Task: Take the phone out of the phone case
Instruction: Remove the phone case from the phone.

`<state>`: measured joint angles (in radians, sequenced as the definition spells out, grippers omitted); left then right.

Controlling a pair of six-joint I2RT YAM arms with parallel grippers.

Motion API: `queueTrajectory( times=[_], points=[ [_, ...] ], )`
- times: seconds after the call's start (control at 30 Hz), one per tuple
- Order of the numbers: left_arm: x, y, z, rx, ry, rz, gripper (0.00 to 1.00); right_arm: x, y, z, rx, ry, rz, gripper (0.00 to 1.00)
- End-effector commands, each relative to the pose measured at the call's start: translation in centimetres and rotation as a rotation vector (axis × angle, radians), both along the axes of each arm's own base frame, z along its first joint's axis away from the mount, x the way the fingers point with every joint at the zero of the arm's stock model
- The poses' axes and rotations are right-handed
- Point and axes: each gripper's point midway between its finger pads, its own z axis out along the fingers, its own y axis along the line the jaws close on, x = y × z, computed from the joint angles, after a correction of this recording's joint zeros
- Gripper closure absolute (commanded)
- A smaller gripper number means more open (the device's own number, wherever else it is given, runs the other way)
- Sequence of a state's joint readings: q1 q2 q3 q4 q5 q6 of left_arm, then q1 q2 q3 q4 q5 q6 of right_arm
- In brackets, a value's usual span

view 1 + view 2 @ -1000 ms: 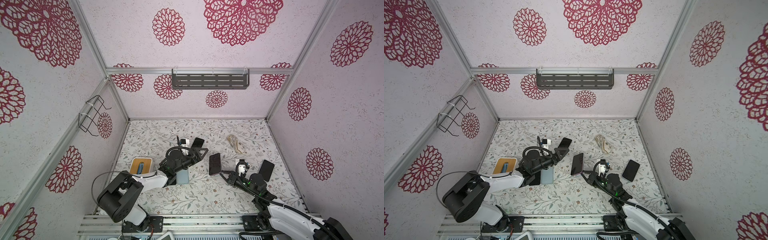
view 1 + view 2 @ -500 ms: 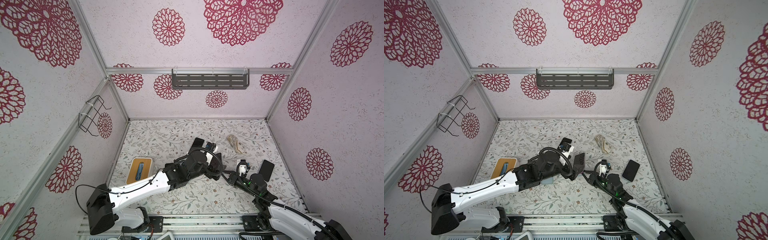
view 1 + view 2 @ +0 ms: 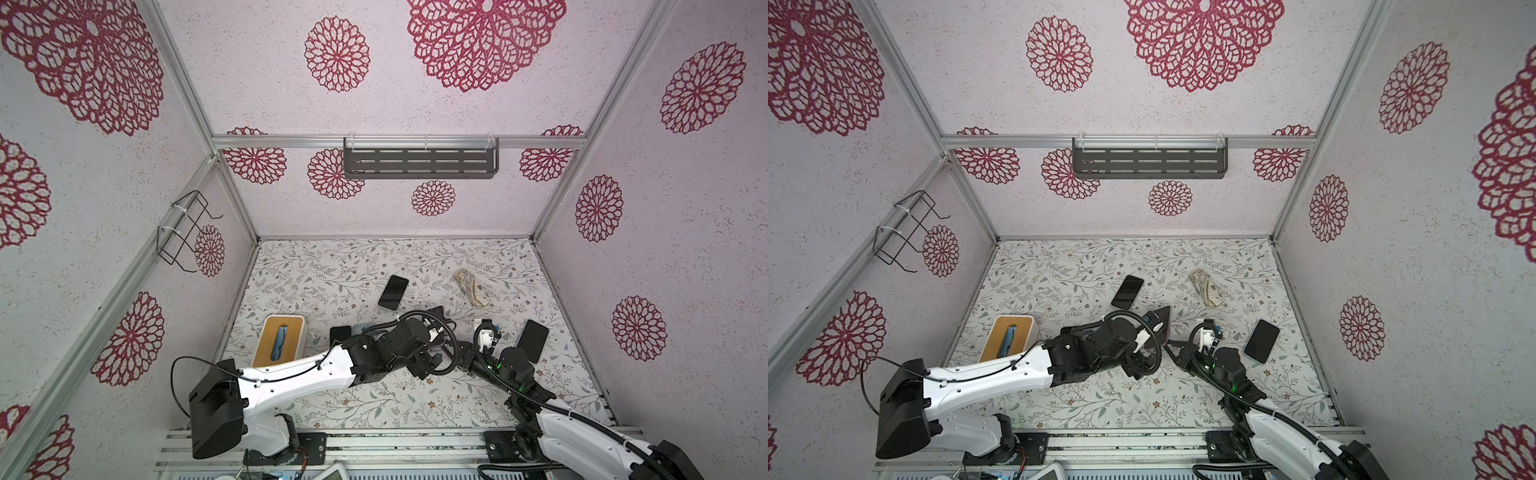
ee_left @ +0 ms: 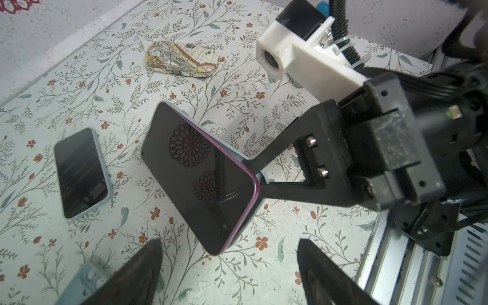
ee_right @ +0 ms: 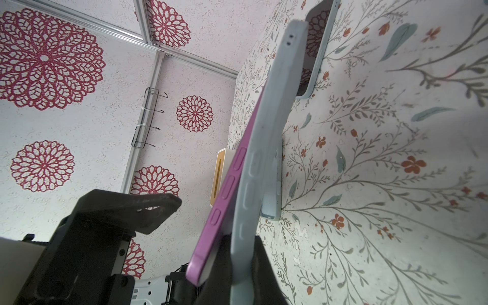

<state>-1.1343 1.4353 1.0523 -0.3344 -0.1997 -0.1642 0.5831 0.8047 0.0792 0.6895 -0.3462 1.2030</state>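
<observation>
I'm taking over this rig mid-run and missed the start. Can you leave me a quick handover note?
Right gripper: shut on the light blue case, holding it up in the air.
Left gripper: open, facing the purple phone, not touching it.
Done: the phone's near end stands clear of the case; the far end looks seated.
To do: grip the phone and pull it free.

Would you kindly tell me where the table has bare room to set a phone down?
Free: the table's far-left corner, between back wall, tissue box and far phone; also the near strip along the front rail. Crowded: the middle, where left gripper and right gripper meet at the cased phone.
</observation>
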Motion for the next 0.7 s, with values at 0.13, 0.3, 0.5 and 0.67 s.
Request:
queueTrajectory(
  times=[0.13,0.3,0.5,0.67],
  points=[
    [1.0,-1.4,0.5,0.004,-0.055,-0.015,0.19,0.2,-0.2,3.5,0.076,-0.114,-0.011,1.0],
    [1.8,-1.9,0.5,0.017,-0.082,-0.002,0.23,0.2,-0.2,3.6,0.082,-0.117,-0.009,1.0],
    [2.3,-2.9,0.3,0.031,-0.095,-0.012,0.28,0.1,-0.2,3.6,0.088,-0.117,-0.008,1.0],
    [3.0,-2.8,-0.1,0.057,-0.118,0.015,0.38,0.0,-0.2,3.6,0.095,-0.12,-0.006,1.0]
  ],
)
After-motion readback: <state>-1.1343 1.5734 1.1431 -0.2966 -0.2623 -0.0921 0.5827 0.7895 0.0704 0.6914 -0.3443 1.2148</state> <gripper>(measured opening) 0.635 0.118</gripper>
